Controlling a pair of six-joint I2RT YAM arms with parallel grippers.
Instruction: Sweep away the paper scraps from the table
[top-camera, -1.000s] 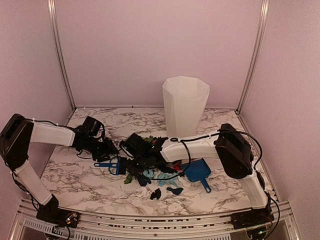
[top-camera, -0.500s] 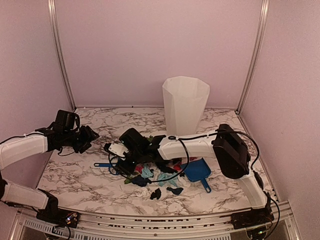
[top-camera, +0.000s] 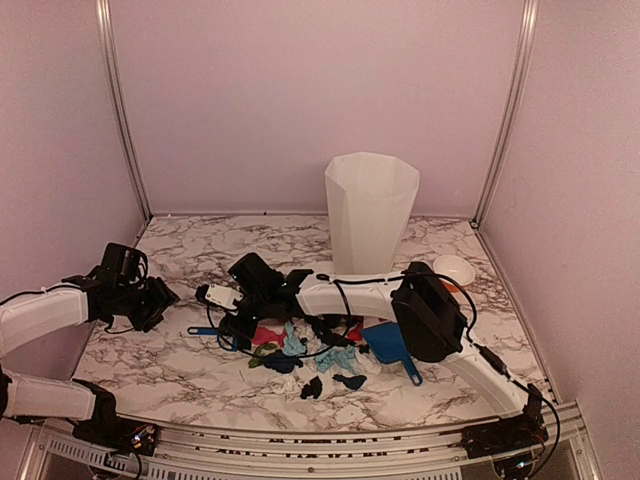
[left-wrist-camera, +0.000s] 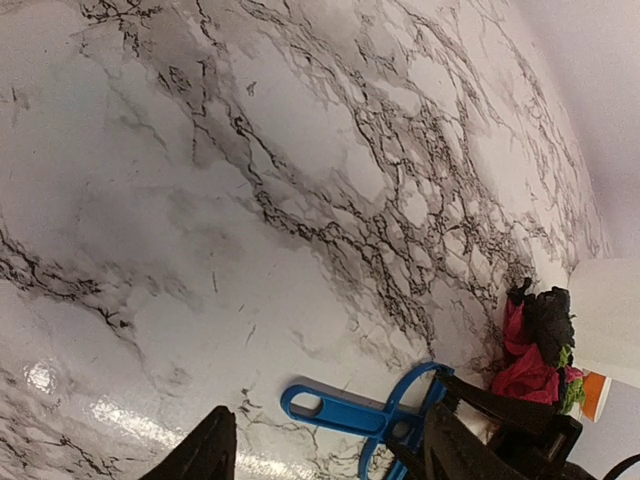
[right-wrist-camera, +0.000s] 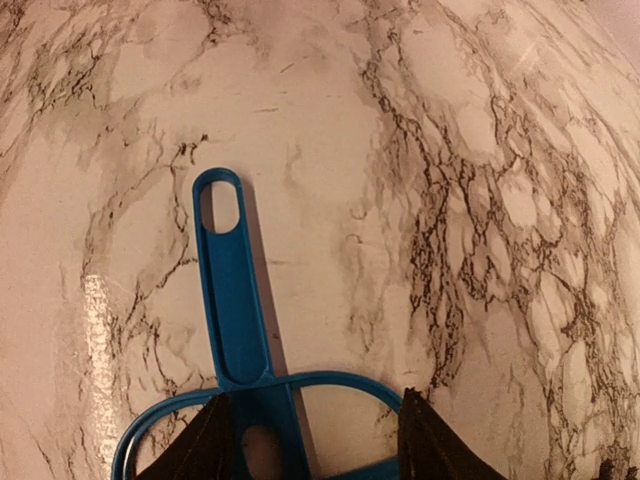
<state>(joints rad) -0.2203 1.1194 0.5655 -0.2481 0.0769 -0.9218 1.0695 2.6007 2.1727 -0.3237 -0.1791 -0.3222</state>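
Note:
The paper scraps (top-camera: 300, 352), black, red, light blue, green and white, lie in a loose pile at the table's (top-camera: 150, 360) front middle. Red and black ones also show in the left wrist view (left-wrist-camera: 528, 372). A blue brush (top-camera: 208, 330) lies flat on the table to the left of the pile. My right gripper (top-camera: 228, 312) is open and low over the brush's head end, its fingers astride the blue loop (right-wrist-camera: 300, 385). The brush handle (right-wrist-camera: 228, 290) points away from it. My left gripper (top-camera: 152, 300) is open and empty, left of the brush (left-wrist-camera: 345, 412).
A blue dustpan (top-camera: 392, 345) lies on the table right of the pile. A tall white bin (top-camera: 370, 212) stands at the back middle. A small white bowl (top-camera: 455, 268) sits at the back right. Pink walls close in the table on three sides.
My left arm has pulled back to the left, away from the brush. My right gripper has slid left across the pile to the brush, uncovering the scraps.

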